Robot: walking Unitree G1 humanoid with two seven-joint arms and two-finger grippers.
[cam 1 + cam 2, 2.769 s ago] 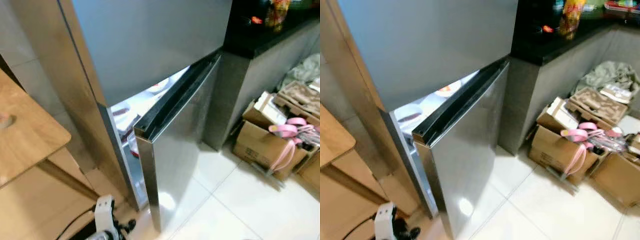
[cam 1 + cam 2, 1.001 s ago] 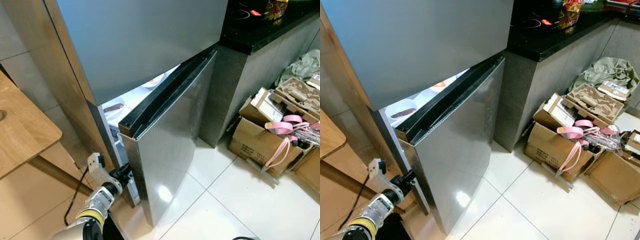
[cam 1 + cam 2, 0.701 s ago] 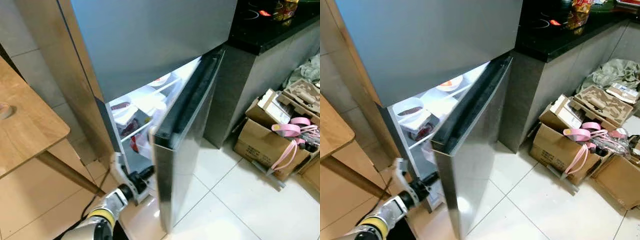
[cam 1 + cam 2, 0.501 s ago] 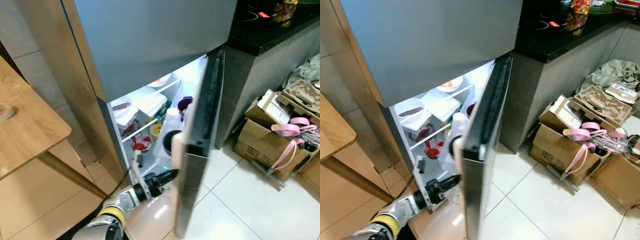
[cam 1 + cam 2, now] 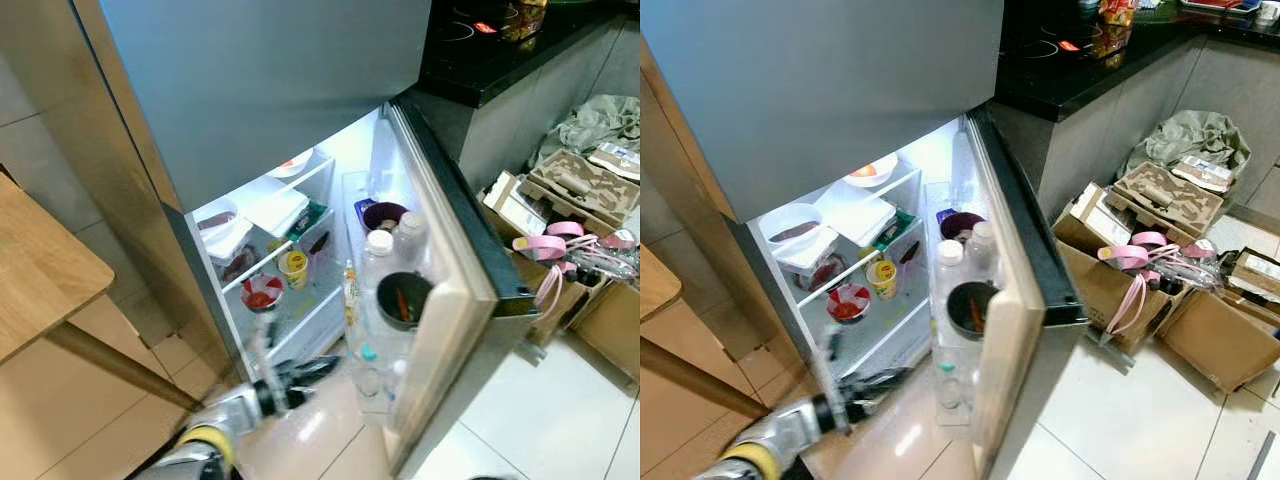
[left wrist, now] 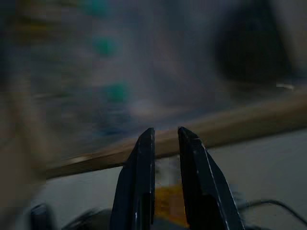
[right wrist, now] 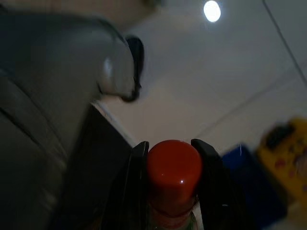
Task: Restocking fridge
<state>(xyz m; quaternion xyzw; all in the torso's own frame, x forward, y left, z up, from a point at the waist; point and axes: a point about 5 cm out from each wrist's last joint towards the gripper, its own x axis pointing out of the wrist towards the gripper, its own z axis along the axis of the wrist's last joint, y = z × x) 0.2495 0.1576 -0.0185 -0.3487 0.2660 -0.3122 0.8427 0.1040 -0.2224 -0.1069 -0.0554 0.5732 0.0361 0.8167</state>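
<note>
A: Where does the fridge [image 5: 250,110] stand?

B: Its lower door [image 5: 450,300] is swung wide, the lit inside on show. On the shelves behind the door sit a white bowl [image 5: 215,222], a flat white container [image 5: 272,205], a yellow cup [image 5: 293,268] and a red-topped tub [image 5: 262,291]. The door's own rack holds a white-capped bottle [image 5: 377,262], a dark bowl [image 5: 384,214] and a black cup [image 5: 403,300].

A: And the left hand?

B: The left hand [image 5: 300,372] is blurred, low down just in front of the fridge's bottom shelf. In its wrist view the 2 black fingers [image 6: 139,182] stand nearly together with a thin gap and nothing between them.

A: The right hand?

B: The right hand [image 7: 173,167] is clamped on a bottle with a red cap [image 7: 173,165], 1 finger on each side of the cap.

A: Anything beside the fridge?

B: A black-topped kitchen counter [image 5: 1080,70] to its right, cardboard boxes [image 5: 1140,270] with pink bands [image 5: 1140,250] on the tiled floor [image 5: 1120,420] below, and a wooden table [image 5: 40,270] to its left.
</note>
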